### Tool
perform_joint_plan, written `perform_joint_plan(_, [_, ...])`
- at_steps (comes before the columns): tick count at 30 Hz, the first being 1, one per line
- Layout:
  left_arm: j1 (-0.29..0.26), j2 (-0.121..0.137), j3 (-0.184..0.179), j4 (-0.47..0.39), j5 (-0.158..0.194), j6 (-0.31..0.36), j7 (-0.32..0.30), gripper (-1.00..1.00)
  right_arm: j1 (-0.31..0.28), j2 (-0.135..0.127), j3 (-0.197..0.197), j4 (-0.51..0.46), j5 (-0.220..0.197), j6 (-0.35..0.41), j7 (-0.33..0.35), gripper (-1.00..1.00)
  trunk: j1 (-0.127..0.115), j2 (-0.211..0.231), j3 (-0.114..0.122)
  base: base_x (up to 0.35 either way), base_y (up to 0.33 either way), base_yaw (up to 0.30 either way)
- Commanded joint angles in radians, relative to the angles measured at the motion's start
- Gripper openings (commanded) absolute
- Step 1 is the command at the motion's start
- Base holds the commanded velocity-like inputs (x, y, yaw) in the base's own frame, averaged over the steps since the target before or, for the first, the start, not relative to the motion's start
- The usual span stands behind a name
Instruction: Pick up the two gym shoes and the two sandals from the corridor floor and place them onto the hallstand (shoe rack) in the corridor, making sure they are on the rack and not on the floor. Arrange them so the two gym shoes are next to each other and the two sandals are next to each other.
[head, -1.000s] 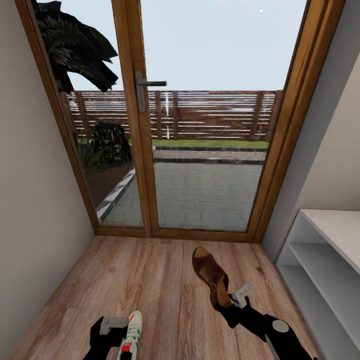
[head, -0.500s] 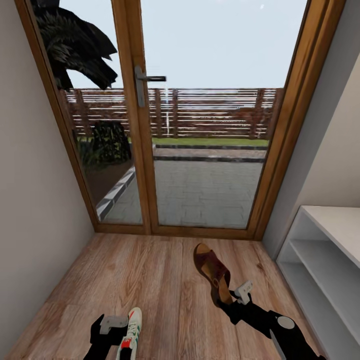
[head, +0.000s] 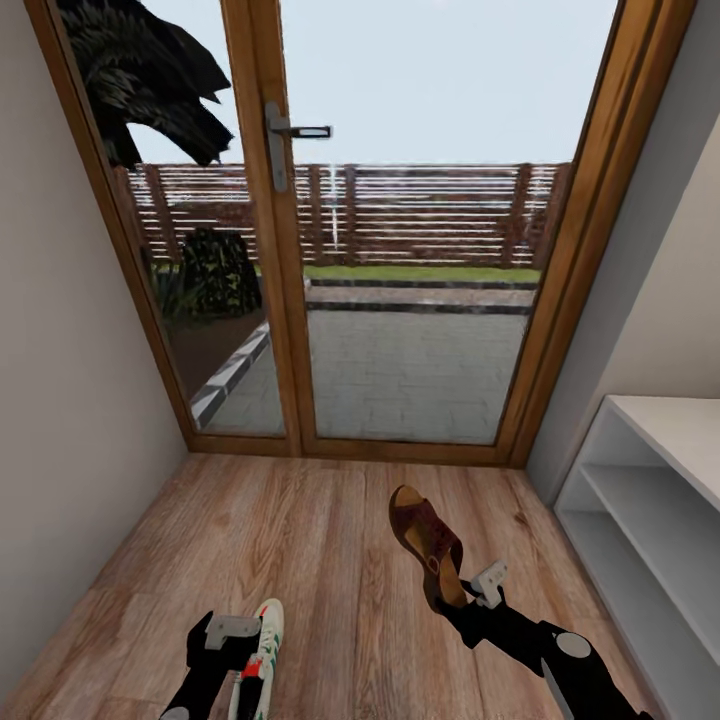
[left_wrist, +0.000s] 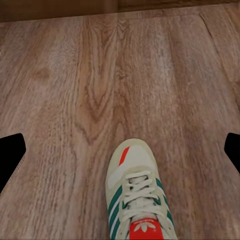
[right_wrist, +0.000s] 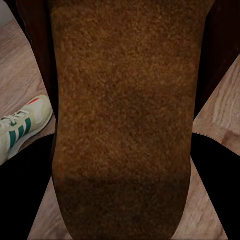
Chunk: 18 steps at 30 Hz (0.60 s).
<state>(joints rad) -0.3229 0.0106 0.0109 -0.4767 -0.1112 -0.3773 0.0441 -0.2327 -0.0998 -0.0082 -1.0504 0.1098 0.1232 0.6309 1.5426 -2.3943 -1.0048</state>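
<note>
Head view, sandal: the right gripper (head: 470, 597) grips a brown sandal (head: 428, 545) by its heel end at lower centre-right of the frame, toe pointing away toward the glass door (head: 400, 250); held this way, probably so it can be carried across to the rack.
Right wrist view: the sandal's suede-like footbed (right_wrist: 122, 115) lies between the dark fingers, which close on its sides; a gym shoe (right_wrist: 22, 125) lies on the floor at left of the frame.
Left gripper (head: 245, 650): jaws wide, one on each side of the gym shoe (head: 258, 655) at the lower left, not closed on it.
Floor (head: 300, 540): wood planks; the gym shoe rests on it.
Shoe rack (head: 650, 500): pale-grey, at right edge of the frame, tiers bare.
Writing: a small white trefoil-like mark on the red tongue (left_wrist: 144, 227); no readable words.
</note>
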Motion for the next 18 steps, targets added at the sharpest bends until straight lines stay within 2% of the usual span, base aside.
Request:
perform_joint_plan(1, [-0.010, -0.001, 0.002, -0.005, -0.008, -0.003, 0.007, 1.00, 0.000, 0.000, -0.001, -0.002, 0.005, 0.003, 0.004, -1.00, 0.004, -0.008, -0.006, 0.000, 0.000, 0.000])
perform_joint_plan(7, [-0.016, -0.008, 0.008, -0.002, 0.011, -0.011, 0.009, 1.00, 0.000, 0.000, -0.001, -0.002, 0.005, 0.003, 0.004, -1.00, 0.027, -0.050, -0.034, 0.000, 0.000, 0.000])
perform_joint_plan(15, [-0.005, -0.013, 0.011, 0.010, 0.016, -0.022, 0.008, 1.00, 0.000, 0.000, -0.001, -0.004, 0.004, 0.003, 0.004, -1.00, 0.057, -0.106, -0.072, 0.000, 0.000, 0.000])
perform_joint_plan(18, [-0.003, -0.014, 0.010, 0.011, 0.015, -0.023, 0.008, 1.00, 0.000, 0.000, -0.001, -0.006, 0.004, 0.003, 0.004, -1.00, 0.059, -0.106, -0.088, 0.000, 0.000, 0.000])
